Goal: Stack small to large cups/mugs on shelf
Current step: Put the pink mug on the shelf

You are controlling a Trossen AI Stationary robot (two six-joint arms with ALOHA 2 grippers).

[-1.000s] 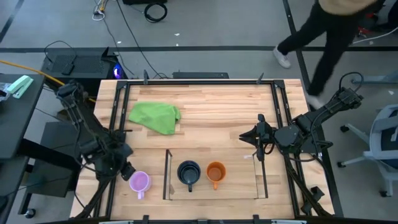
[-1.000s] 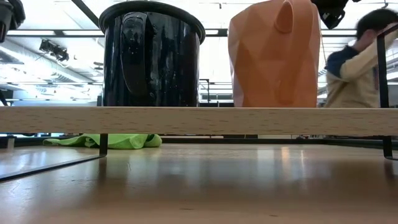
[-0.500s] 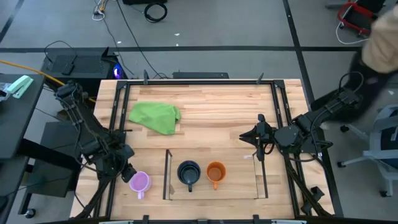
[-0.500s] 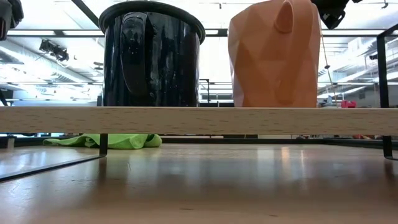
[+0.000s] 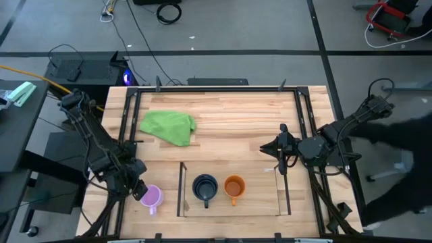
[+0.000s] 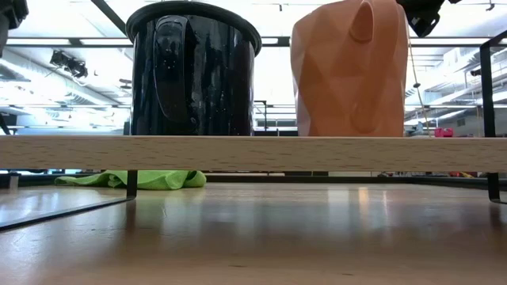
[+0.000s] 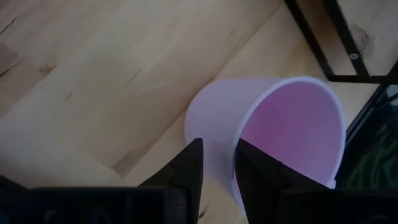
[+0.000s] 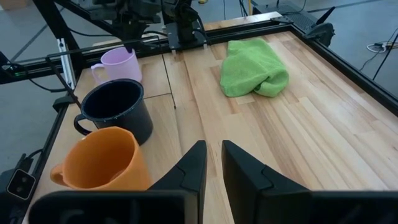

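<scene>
Two left fingers (image 7: 217, 174) straddle the purple mug's (image 5: 151, 197) rim, slightly apart, not clearly clamped. It stands lower left, outside the shelf (image 5: 280, 192) holding black (image 5: 204, 187) and orange (image 5: 233, 186) mugs. Right fingers (image 5: 268, 150) nearly closed, empty, waiting mid-right.

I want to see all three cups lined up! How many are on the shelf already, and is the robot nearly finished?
Two are done: the black mug and the orange mug stand on the shelf. The left gripper is at the purple mug, which stands on the table just outside the shelf. That one is left to place. The right gripper waits above the shelf's far side.
</scene>
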